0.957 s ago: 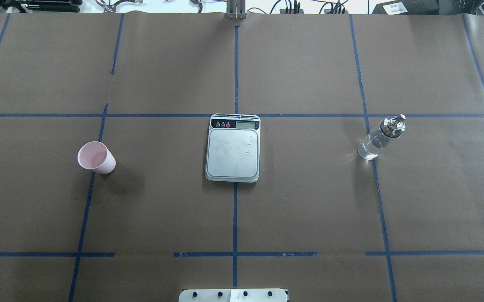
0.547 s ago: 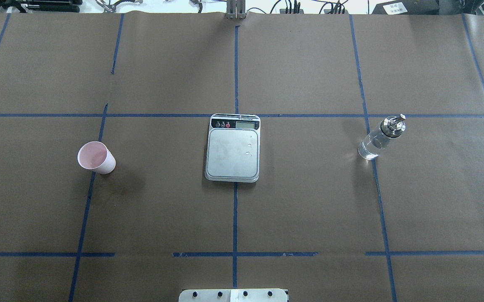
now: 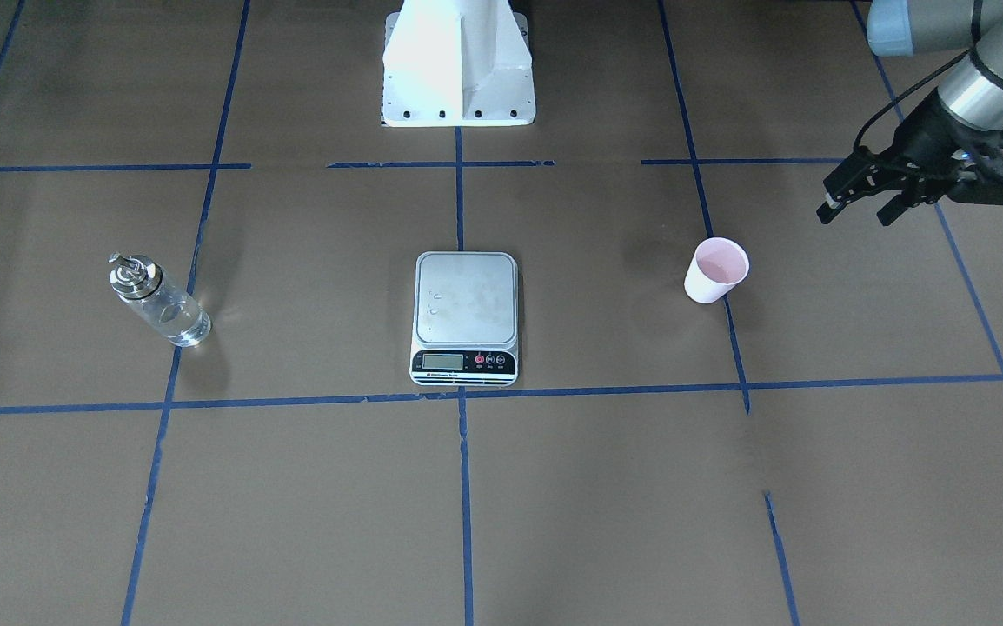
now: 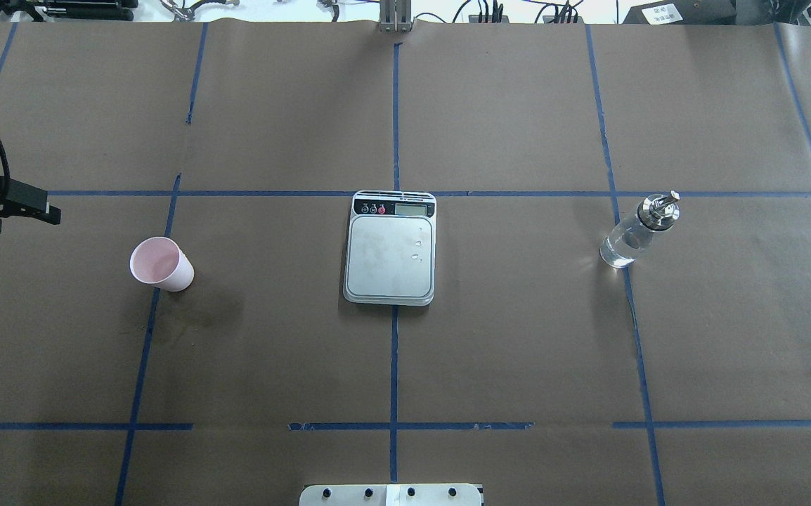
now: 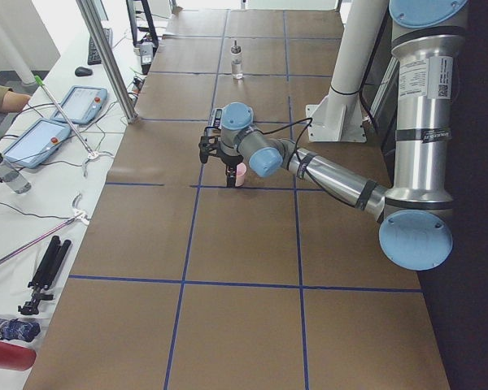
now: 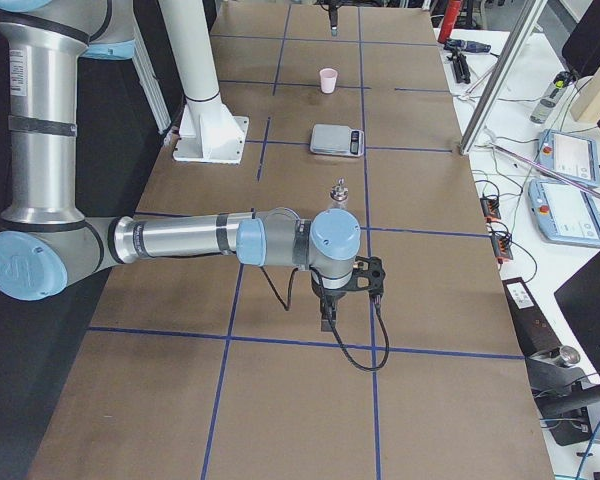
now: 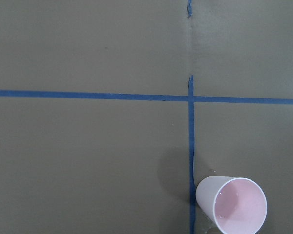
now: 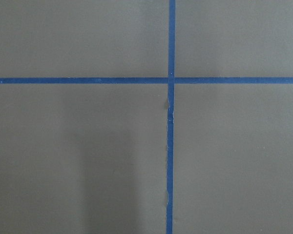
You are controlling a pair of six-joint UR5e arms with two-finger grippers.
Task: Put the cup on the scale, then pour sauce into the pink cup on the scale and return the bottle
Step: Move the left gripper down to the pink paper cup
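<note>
Cup (image 4: 161, 263) stands upright on the brown paper of the table (image 4: 518, 351), on the robot's left side, with its base on a blue tape line (image 4: 140, 365). It is well apart from the scale (image 4: 390, 256) and nothing touches it. The inside of the cup is pink.

The scale lies flat in the middle of the table, and its black strip with the display points away from the robot. On its metal platform there are some small marks, maybe drops, but the view is too small to be sure.

The bottle (image 4: 634, 232) stands upright on the robot's right side, also well apart from the scale. The clear sauce (image 3: 173, 320) is seen through the glass in its lower part.

The left gripper (image 3: 856, 213) hangs above the table near the cup, on the side away from the scale, with its jaws apart and nothing between them. The right gripper (image 6: 326, 315) points down over bare paper, near the bottle, and I cannot tell how its jaws stand.
</note>
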